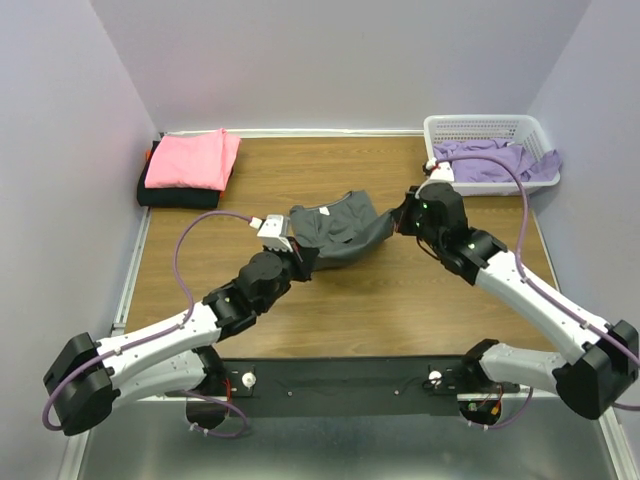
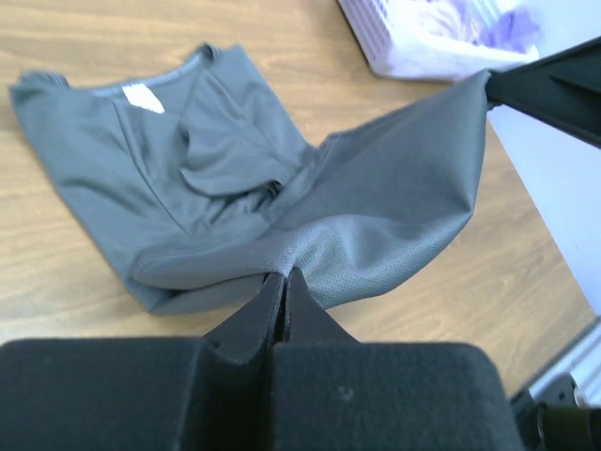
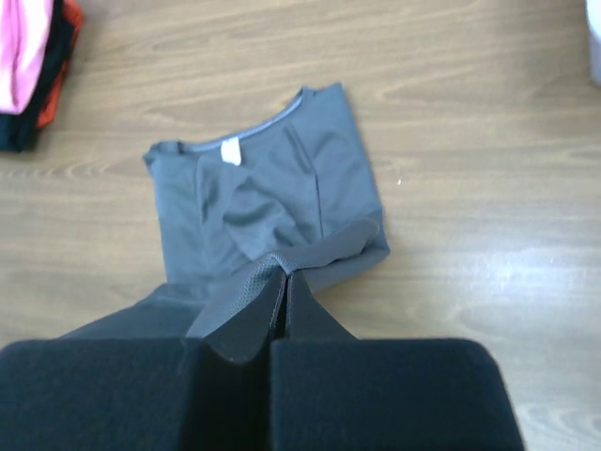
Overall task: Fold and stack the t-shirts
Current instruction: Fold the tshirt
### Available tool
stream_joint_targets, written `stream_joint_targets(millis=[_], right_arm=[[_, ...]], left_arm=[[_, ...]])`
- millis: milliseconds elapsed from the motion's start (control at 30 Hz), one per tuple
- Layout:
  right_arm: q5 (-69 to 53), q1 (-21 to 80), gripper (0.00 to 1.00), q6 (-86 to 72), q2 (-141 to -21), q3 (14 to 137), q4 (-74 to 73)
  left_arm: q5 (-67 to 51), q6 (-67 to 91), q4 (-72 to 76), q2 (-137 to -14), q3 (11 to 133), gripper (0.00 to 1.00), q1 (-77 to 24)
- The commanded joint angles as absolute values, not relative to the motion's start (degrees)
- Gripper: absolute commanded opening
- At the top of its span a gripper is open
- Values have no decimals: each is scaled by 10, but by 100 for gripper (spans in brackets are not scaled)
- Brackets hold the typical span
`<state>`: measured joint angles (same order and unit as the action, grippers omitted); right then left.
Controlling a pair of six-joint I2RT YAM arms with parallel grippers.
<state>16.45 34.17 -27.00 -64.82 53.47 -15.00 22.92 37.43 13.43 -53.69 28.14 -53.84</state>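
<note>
A dark charcoal grey t-shirt (image 1: 338, 230) lies partly folded in the middle of the table, collar and white label up (image 2: 143, 97). My left gripper (image 2: 285, 272) is shut on its lower hem at the near left corner. The right gripper (image 3: 286, 270) is shut on the hem's other corner and holds it lifted off the table. The cloth stretches between the two grippers (image 2: 404, 188). A folded bright pink t-shirt (image 1: 192, 158) rests on a folded black one (image 1: 160, 196) at the back left. Lavender purple t-shirts (image 1: 492, 162) fill the basket.
A white plastic lattice basket (image 1: 480, 128) stands at the back right corner. The wooden table (image 1: 380, 300) is bounded by lavender walls on three sides. The arms' black base rail (image 1: 340, 385) runs along the near edge.
</note>
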Motion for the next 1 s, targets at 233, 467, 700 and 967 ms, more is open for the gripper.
stream_joint_targets(millis=[233, 467, 700, 967], right_arm=[[246, 345, 2, -223, -775, 649, -113], [270, 341, 2, -200, -870, 713, -105], [269, 323, 2, -192, -948, 758, -97], [254, 303, 2, -178, -1039, 834, -91]], left_arm=[[128, 320, 251, -589, 290, 0, -414], [78, 308, 289, -652, 294, 0, -363], [55, 311, 330, -711, 301, 0, -329], [10, 303, 358, -811, 350, 0, -277]])
